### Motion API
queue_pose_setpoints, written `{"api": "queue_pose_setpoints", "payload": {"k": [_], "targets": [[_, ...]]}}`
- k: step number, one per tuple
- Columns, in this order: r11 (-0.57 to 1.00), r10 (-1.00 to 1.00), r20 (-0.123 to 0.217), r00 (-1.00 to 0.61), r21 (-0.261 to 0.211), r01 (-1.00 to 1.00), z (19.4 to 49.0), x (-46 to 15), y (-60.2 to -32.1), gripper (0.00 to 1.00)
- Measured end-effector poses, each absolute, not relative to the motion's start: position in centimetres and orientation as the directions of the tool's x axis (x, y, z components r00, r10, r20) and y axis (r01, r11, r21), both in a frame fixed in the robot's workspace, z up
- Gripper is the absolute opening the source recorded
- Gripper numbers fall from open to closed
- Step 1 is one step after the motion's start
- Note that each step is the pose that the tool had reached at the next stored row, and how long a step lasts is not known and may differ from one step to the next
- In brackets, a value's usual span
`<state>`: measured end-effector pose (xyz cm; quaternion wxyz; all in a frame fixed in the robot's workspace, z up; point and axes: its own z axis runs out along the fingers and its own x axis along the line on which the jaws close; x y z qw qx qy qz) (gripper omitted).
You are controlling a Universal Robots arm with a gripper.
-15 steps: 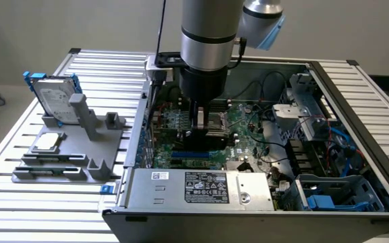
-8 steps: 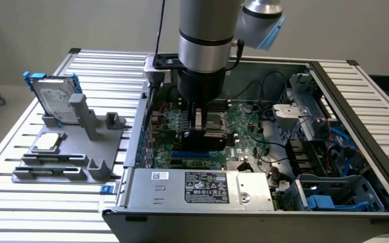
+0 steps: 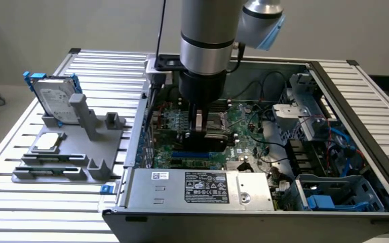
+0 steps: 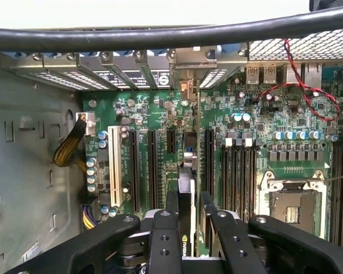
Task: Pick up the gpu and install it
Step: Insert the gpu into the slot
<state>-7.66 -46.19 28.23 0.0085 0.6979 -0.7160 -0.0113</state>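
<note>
Gpu (image 4: 186, 240): clamped edge-down in the hand (image 4: 188, 201), fingers pressed on both faces, upright presumably to meet a slot. It hangs inside the open computer case (image 3: 248, 228), over the motherboard's (image 4: 246, 114) expansion slots (image 4: 152, 165).

soft light from above brightens the slatted surface (image 3: 100, 66); inside the case (image 3: 356, 96) the board (image 3: 245, 119) beneath the gripper (image 3: 201, 132) lies shaded, the gpu (image 4: 184, 194) it clamps nearly black. beyond the gripper, white glare (image 4: 160, 12).
</note>
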Motion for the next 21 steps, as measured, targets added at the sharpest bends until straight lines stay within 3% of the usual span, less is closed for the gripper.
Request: {"api": "queue_pose_setpoints", "payload": {"k": [21], "targets": [[0.026, -1.000, -0.004, -0.027, 0.028, -0.999, 26.8, -7.9, -46.2, 0.26]]}}
